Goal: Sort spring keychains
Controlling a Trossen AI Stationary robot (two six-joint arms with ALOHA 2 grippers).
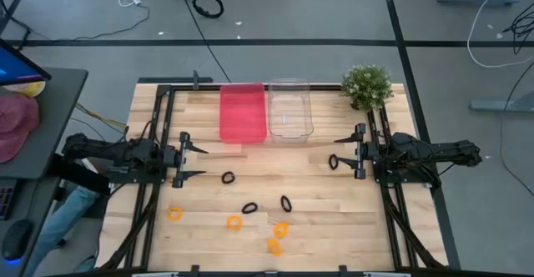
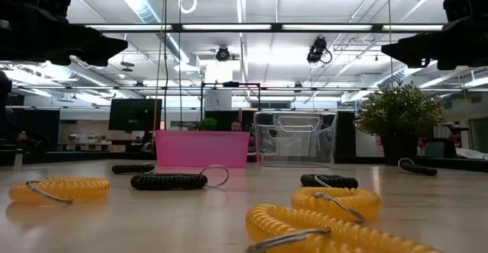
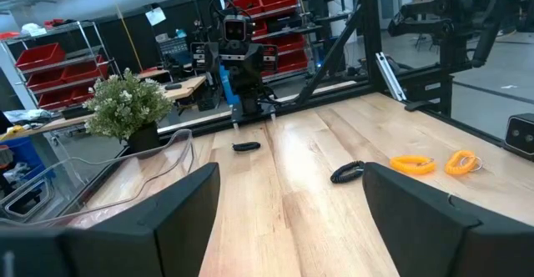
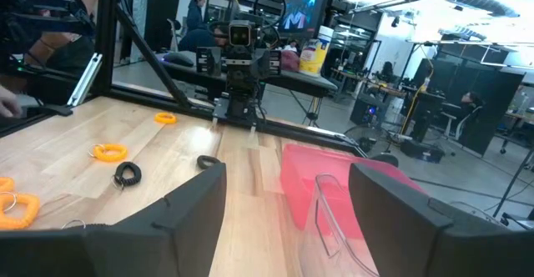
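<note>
Keychains scattered on wooden table

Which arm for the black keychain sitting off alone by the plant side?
Right. That black keychain lies just in front of the right gripper, open; the left gripper, also open, sits across the table.

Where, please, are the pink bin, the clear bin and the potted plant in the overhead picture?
pink bin (image 1: 242, 89): high view, on its far rim.
clear bin (image 1: 289, 85): high view, on its far rim.
potted plant (image 1: 367, 85): high view, middle of the foliage.
</note>
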